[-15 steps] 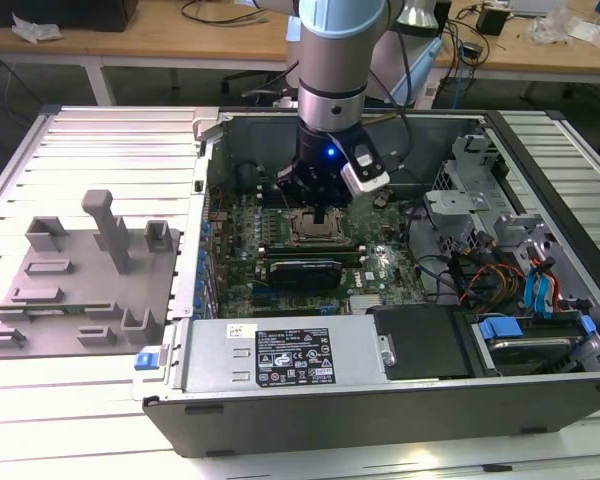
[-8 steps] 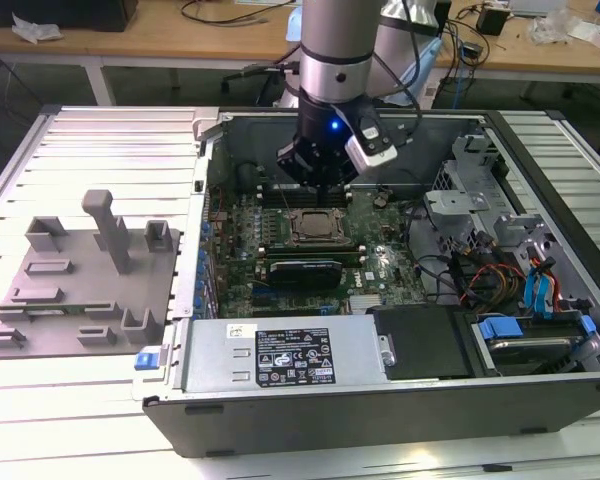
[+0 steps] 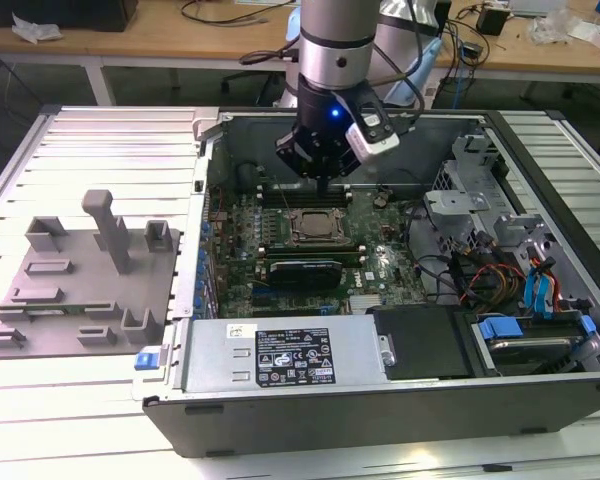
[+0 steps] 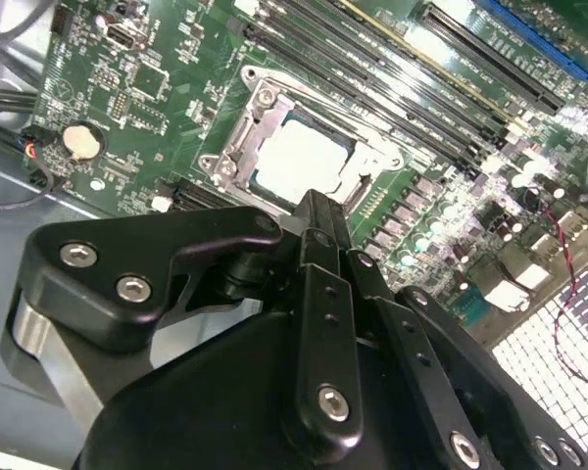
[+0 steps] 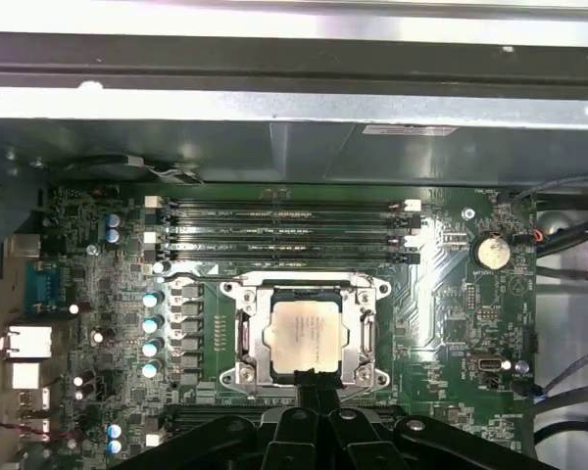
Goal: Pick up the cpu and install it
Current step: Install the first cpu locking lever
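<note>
Wooden benches (image 3: 180, 40) behind, slatted table (image 3: 100, 140) bears the case (image 3: 380, 420), cpu (image 5: 307, 333) in socket (image 5: 247, 343).

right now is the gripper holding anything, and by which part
Nothing is held: the gripper is shut and empty near the cpu, which lies in the socket frame.

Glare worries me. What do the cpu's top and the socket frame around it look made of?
The cpu top looks like matte silvery metal, pale and even. The socket frame seems bare polished metal, judging by bright glints on its edges.
</note>
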`<state>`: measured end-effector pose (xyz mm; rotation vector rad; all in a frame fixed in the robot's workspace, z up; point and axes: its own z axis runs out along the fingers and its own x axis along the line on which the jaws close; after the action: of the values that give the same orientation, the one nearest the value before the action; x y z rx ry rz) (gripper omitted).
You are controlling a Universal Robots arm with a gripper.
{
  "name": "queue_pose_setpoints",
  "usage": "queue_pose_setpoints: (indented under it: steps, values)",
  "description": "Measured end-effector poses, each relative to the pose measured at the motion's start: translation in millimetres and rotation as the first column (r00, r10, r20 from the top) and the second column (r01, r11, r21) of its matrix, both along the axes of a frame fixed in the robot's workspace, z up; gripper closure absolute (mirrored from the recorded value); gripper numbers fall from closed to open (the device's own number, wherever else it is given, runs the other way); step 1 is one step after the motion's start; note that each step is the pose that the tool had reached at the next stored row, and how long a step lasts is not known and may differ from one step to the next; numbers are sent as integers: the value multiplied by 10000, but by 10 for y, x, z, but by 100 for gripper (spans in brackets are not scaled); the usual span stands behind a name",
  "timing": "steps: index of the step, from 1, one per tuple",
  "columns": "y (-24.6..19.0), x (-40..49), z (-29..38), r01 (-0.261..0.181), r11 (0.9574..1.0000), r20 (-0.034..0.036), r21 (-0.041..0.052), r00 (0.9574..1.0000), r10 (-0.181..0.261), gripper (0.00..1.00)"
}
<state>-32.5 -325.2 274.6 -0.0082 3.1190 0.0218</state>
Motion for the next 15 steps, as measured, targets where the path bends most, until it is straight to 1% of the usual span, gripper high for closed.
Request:
queue_pose_setpoints:
  steps: [3,6,7,8,10,11,12,14,15]
  values:
    - [0,-87,-1,1,10000,1,4,10000,-1,89]
    - [0,-232,-2,1,10000,0,4,10000,-1,89]
    - [0,-386,-3,-1,10000,1,7,10000,1,89]
    - [0,-478,-4,1,10000,1,8,10000,-1,89]
    - [0,-554,-5,2,10000,0,13,10000,-2,89]
    - [0,-588,-6,1,10000,0,59,10000,-1,89]
    - [0,-620,-6,1,9998,0,192,10000,-1,89]
    - [0,-673,-6,1,9987,1,504,10000,-1,89]
    - [-1,-686,-6,-1,9980,0,628,10000,1,89]
